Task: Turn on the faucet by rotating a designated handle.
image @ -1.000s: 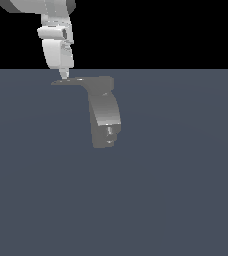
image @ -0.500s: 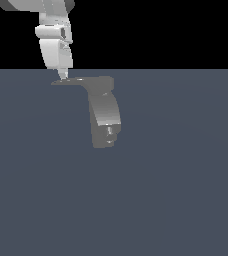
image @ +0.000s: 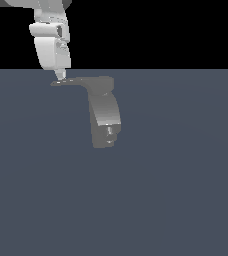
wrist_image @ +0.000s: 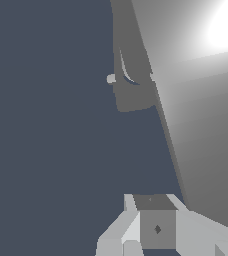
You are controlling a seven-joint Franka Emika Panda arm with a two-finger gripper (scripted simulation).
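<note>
You've got the white arm (image: 50, 40) coming straight down from the top of the exterior view, and its gripper (image: 60, 76) sits right at the outer tip of the handle (image: 72, 81), on the exterior view's left. The fingertip looks to be touching the blade's top near its end, though you can't tell from here whether it's actual contact or a hair above. The handle runs flat and level from that tip to the top of the faucet (image: 104, 112), whose chunky body curves downward, ending in the stepped nub (image: 109, 136). The faucet stands out over the plain slate-grey surface (image: 186, 190), toward its far edge. In the wrist view the handle (wrist_image: 186, 125) fills one side as a broad, glaring grey plane beside the gripper (wrist_image: 156, 227), the faucet (wrist_image: 131, 80) beyond. The jaw opening isn't clear; it holds nothing.
</note>
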